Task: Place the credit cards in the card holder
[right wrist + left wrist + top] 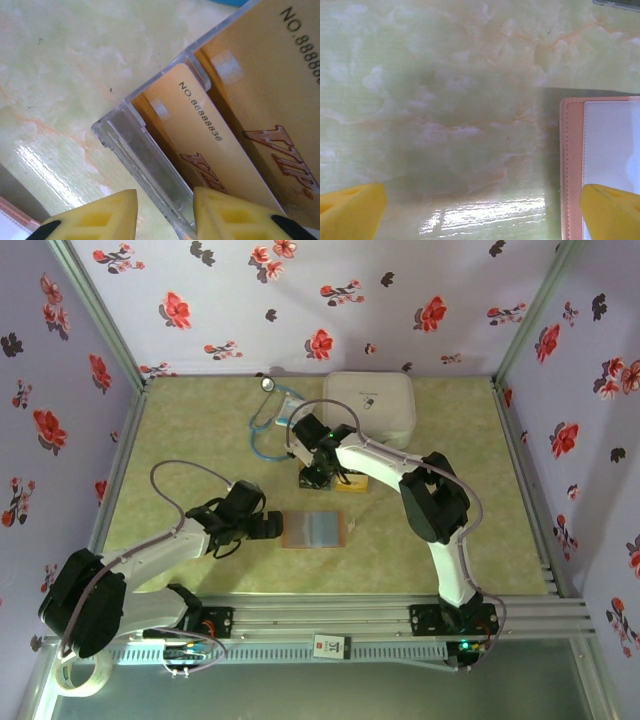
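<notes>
The pinkish-brown card holder [315,530] lies open and flat in the middle of the table, its greyish clear pockets facing up. My left gripper [272,527] is open wide at the holder's left edge [572,150], its right finger [612,210] over the clear pocket. Gold credit cards [200,130] with "NO." numbers and "VIP" lettering stand in a clear plastic box [145,145]. My right gripper [165,210] straddles the box's end wall. One finger is outside it over bare table and the other sits over a gold card. The jaws are narrow, with a gap still showing.
A large white rounded case [369,405] sits at the back, just behind the card box [352,483]. A blue stethoscope [268,425] lies to its left. Flowered walls close off three sides. A tape roll [80,680] rests by the left arm's base.
</notes>
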{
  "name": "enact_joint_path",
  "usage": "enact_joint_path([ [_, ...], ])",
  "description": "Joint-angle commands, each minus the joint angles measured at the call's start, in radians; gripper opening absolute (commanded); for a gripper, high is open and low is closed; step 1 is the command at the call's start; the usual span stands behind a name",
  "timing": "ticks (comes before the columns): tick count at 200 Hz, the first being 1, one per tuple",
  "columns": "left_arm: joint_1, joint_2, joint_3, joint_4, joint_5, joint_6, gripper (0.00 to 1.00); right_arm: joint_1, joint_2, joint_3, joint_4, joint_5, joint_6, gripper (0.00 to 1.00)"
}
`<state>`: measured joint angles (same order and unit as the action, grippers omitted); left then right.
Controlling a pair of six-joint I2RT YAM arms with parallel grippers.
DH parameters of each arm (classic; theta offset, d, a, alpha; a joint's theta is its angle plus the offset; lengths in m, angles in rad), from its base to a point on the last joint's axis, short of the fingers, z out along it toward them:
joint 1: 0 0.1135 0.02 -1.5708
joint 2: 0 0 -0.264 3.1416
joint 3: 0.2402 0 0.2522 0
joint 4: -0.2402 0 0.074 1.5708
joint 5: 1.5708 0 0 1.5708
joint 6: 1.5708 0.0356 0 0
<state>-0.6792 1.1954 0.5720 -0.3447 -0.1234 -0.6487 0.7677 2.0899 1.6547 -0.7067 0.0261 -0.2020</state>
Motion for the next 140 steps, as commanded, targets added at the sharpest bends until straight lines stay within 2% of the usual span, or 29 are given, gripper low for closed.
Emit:
enact_joint_path([
  [1, 0.012, -0.012, -0.011, 0.012, -0.016, -0.012, 1.00, 0.012, 0.019, -0.001, -0.036, -0.009, -0.014, 0.28],
  [140, 0.016, -0.001, 0.002, 0.002, -0.004, -0.002, 1.00, 0.056, 0.052, 0.078, -0.078, 0.106, -0.171, 0.06],
])
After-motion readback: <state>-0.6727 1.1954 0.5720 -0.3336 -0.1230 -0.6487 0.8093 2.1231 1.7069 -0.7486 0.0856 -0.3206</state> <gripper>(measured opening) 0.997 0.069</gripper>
